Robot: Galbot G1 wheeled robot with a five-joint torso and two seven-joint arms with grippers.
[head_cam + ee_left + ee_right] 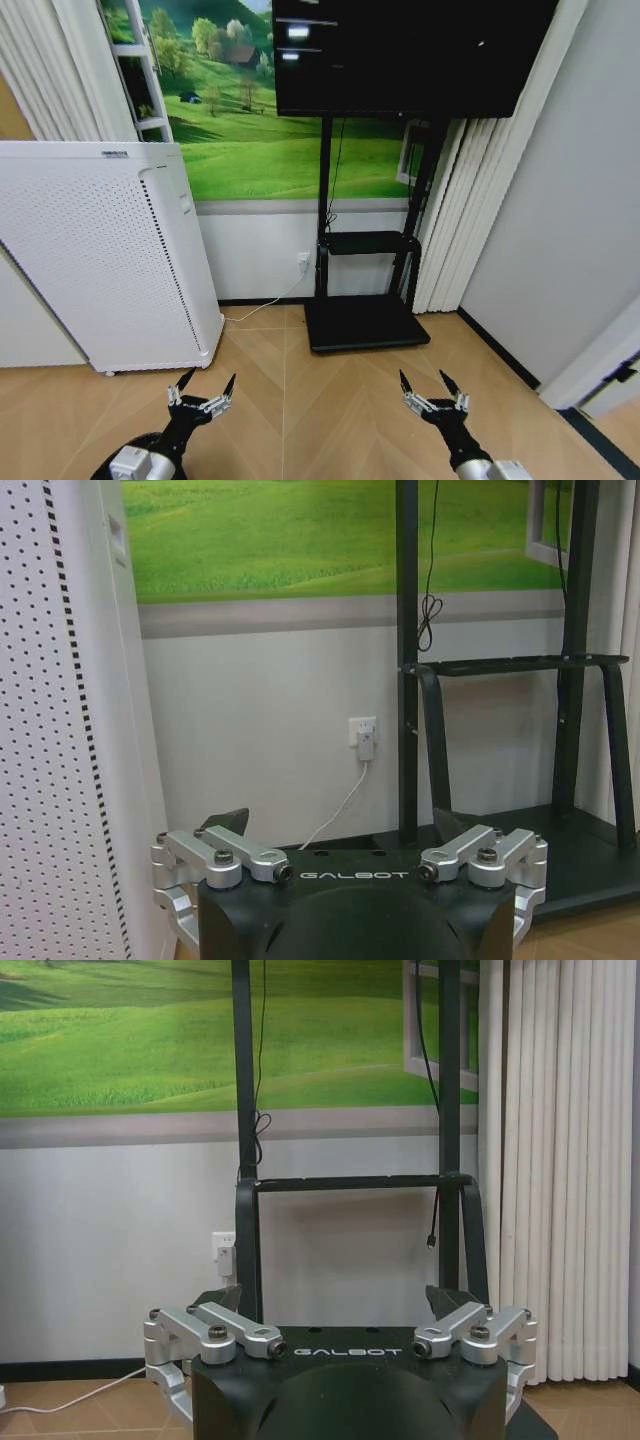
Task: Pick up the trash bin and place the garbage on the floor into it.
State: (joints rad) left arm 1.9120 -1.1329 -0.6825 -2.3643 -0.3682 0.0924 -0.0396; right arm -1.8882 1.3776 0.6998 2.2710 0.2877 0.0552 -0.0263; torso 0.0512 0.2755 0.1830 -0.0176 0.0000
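Both arms are held low in front of me over the floor (330, 400), a light tan chevron parquet. My left gripper (210, 378) (340, 825) is open with nothing between its fingers and points toward the wall beside the white appliance. My right gripper (422, 378) (333, 1298) is also open and empty, and it faces the black stand. The trash bin and the garbage are out of view.
A tall white perforated appliance (100, 260) (60, 730) stands at the left against the wall. A black TV stand has its base plate (365, 322) on the floor ahead and a screen (400, 50) above. A cable runs from a wall socket (362, 735). White curtains (470, 200) hang at the right.
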